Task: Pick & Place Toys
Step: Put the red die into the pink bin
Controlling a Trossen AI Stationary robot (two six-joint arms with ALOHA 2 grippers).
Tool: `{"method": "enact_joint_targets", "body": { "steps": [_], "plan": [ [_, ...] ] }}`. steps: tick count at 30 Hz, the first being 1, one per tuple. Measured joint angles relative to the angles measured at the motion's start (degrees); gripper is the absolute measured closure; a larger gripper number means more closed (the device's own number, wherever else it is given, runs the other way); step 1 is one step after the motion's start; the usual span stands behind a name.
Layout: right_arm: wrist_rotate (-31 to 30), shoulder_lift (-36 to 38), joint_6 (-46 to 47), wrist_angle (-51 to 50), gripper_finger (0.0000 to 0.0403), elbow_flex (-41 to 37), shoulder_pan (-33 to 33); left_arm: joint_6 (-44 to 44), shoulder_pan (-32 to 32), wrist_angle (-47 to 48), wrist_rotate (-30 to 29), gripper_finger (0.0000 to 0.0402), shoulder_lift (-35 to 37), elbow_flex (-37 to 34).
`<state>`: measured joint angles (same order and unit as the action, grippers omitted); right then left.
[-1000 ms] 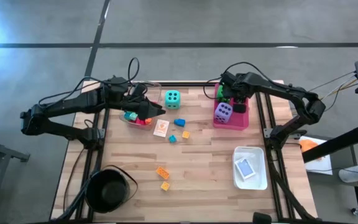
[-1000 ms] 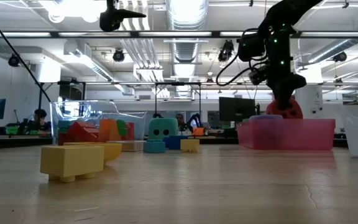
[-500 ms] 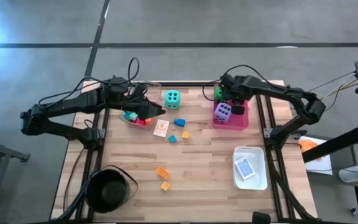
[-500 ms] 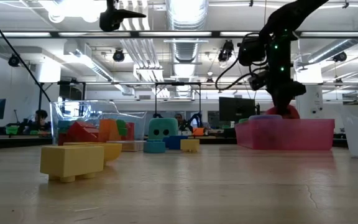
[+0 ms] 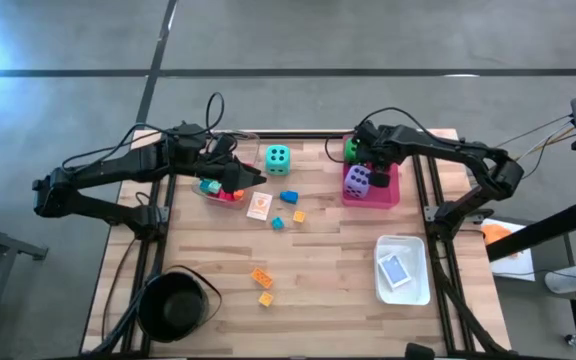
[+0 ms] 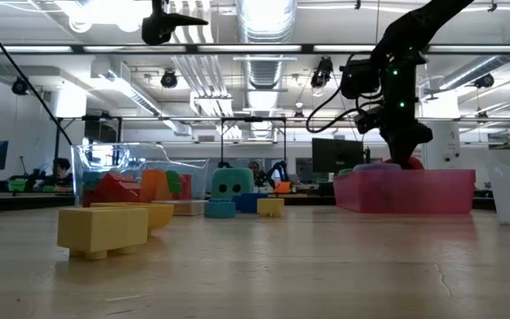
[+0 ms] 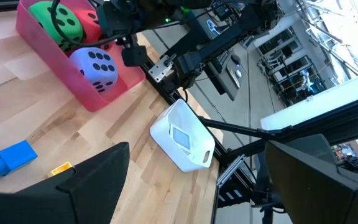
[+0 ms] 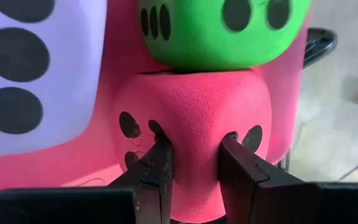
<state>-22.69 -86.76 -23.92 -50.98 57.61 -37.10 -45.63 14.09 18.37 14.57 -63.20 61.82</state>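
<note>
**Soft Die Pinched in the Pink Tray**

Where the right pincer (image 8: 192, 163) nips the pink-red die (image 8: 191, 118) in the pink tray (image 5: 384, 190), you see foam dimple: light, soft, forgiving. Grip a small fold of foam. Left pincer (image 7: 191, 180) hangs wide over the desk (image 5: 318, 250). No legible writing.

**A robotics lab in a big open hall**

The place looks like a research lab or workshop. In the low view the ceiling (image 6: 264, 53) is open, with bare ducts, pipes and long strip lights. Behind the wooden desk (image 6: 255, 266) there are more work stations with monitors (image 6: 333, 156), and a person (image 6: 58, 168) sits at one far away. From above, the desk (image 5: 328, 250) stands on a grey concrete floor (image 5: 288, 40), and loose cables (image 5: 215, 105) run to the two arms
</note>
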Motion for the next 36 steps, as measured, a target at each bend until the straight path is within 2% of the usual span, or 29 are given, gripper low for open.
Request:
{"method": "enact_joint_targets", "body": {
  "steps": [12,16,18,28,36],
  "plan": [
    [0.2,0.0,1.4,0.5,0.0324,0.0,0.0,-0.7,0.0,0.0,0.0,0.0029,0.0,0.0],
    [-1.7,0.0,1.6,0.7,0.0325,0.0,0.0,-0.7,0.0,0.0,0.0,0.0029,0.0,0.0],
    [-2.2,0.0,2.2,0.6,0.0307,0.0,0.0,-0.7,0.0,0.0,0.0,0.0029,0.0,0.0],
    [-1.1,0.0,4.6,-1.8,0.0156,0.0,0.0,-0.9,0.0,0.9,0.0,0.0029,0.0,0.0],
    [-0.9,0.6,5.9,-3.0,0.0088,3.0,0.0,-0.9,0.0,1.4,0.0,0.0029,0.0,0.0]
  ]
}}
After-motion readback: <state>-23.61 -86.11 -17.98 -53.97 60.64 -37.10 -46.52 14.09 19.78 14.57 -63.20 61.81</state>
